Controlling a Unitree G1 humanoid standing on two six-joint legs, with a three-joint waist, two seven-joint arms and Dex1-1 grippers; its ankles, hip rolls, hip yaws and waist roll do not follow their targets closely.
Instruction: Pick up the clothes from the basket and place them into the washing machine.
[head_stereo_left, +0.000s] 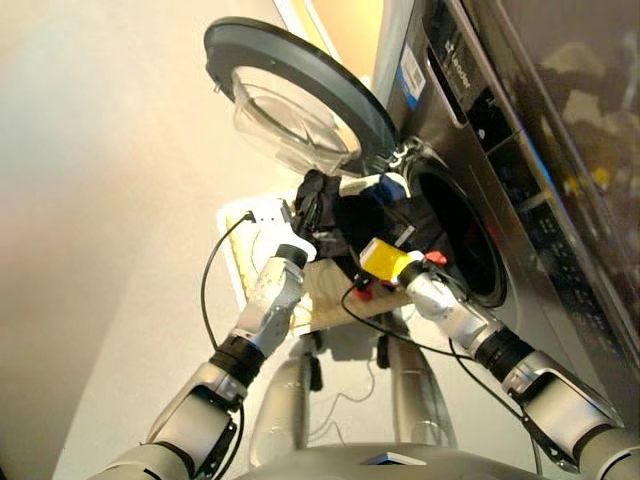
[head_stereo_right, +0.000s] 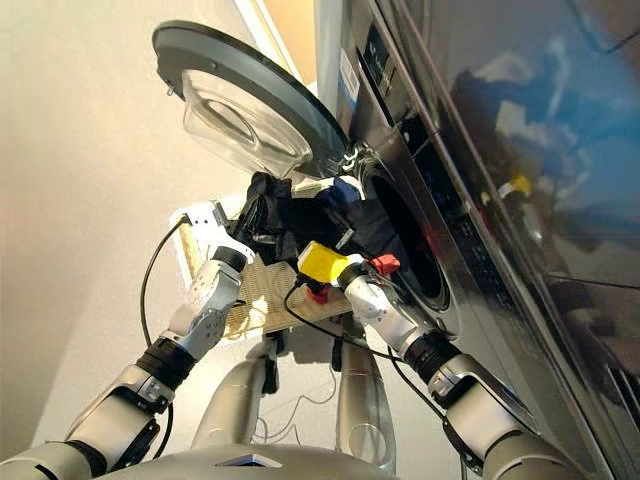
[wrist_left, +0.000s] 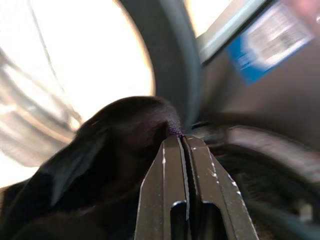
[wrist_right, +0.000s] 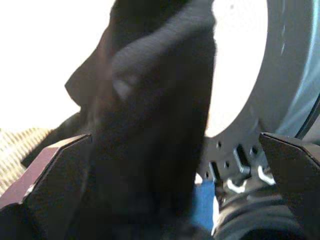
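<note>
Both arms raised up toward the machine front. Left gripper (wrist_left: 184, 145) has its two fingers pressed together, pinching a fold of the black clothes (head_stereo_left: 345, 215) at the tips. Right gripper (wrist_right: 165, 165) has its fingers spread wide, one on each side of a hanging black mass of the clothes; cloth fills the gap, can't tell if the fingers actually touch it. Bundle hangs between the two grippers, mostly black with a bit of blue (wrist_right: 204, 210) low down, sitting just in front of the drum opening and below the door hinge. Under the bundle, the basket (head_stereo_right: 268, 300) shows its woven cream base, tilted, near the right wrist. Beyond, the washing machine (head_stereo_left: 470, 150) stands with its drum mouth (head_stereo_left: 465, 240) open and dark, bundle's right edge right at its rim. The porthole door (head_stereo_left: 290, 100) is swung fully out, above and left of the clothes. Pale bare wall (head_stereo_left: 100, 200) left of the door.
</note>
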